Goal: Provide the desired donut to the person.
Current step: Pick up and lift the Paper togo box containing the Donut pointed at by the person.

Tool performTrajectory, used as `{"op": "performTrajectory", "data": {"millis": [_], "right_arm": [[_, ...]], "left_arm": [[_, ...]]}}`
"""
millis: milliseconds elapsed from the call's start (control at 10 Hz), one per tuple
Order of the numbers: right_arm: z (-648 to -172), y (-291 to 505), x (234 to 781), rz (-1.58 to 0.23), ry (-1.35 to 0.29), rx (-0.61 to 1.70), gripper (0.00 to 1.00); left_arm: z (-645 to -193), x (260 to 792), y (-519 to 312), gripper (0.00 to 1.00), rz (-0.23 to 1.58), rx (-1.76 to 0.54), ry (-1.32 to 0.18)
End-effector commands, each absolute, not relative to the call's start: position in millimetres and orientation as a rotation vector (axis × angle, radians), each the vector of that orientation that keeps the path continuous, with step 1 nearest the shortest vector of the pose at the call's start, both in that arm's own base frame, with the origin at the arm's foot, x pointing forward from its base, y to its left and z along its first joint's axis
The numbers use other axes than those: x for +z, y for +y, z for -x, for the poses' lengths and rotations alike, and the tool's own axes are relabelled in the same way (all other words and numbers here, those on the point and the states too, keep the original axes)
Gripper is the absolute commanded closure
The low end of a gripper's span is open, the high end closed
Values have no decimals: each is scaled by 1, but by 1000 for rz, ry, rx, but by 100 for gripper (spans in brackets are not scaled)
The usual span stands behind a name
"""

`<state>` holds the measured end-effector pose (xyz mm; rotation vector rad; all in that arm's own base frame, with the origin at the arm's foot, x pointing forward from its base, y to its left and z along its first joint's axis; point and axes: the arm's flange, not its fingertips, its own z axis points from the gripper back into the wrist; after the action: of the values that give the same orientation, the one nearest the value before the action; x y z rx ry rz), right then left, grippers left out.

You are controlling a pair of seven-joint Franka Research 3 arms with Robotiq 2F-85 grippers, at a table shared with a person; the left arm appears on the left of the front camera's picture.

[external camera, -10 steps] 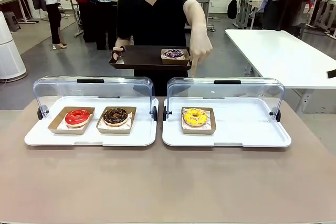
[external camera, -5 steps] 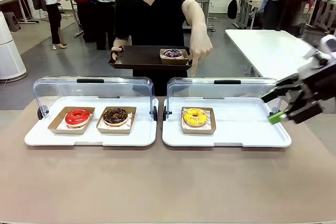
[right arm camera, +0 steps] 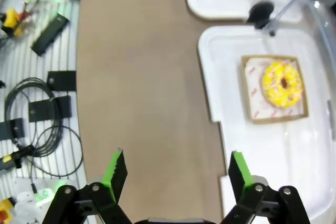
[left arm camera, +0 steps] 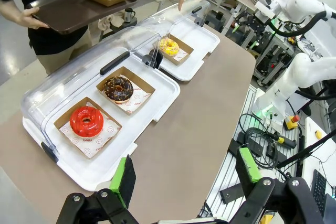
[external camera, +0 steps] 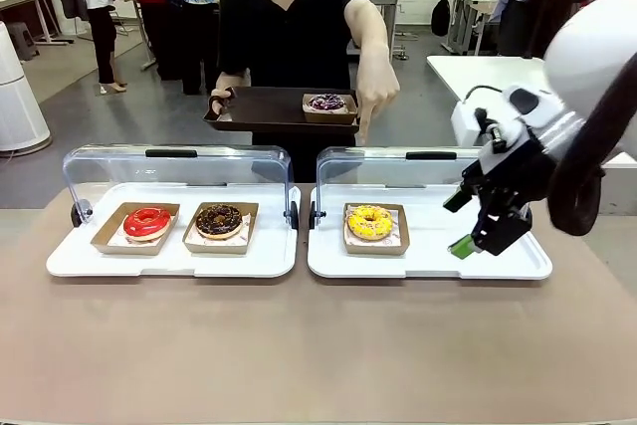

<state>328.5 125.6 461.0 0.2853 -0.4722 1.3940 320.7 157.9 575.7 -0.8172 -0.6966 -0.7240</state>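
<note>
In right case (external camera: 428, 271), yellow donut (external camera: 370, 222) lies flat, round, hole up. Person's hand (external camera: 378, 92) points down toward it. I see right gripper (external camera: 460, 224) hovering near case's right end, fingers spread; left gripper (left arm camera: 186, 174) spread too.

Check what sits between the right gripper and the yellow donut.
A bare stretch of the white tray, nothing on it, as the front view shows. The right gripper hangs open over that tray, to the side of the yellow donut.

Arm status: both sets of jaws spread wide.
The right gripper (external camera: 460, 224) hangs from a bent wrist, fingers angled down and left; the left gripper (left arm camera: 185, 169) is apparently held high.
</note>
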Motion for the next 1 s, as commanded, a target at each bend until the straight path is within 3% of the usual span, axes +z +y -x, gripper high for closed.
{"op": "performTrajectory", "data": {"millis": [0, 900], "right_arm": [[-329, 118, 467, -330, -524, 1421, 0], [-330, 117, 465, -299, -504, 1406, 0]], "left_arm": [[-319, 575, 160, 0, 820, -742, -715], [-319, 575, 160, 0, 820, -742, -715]]}}
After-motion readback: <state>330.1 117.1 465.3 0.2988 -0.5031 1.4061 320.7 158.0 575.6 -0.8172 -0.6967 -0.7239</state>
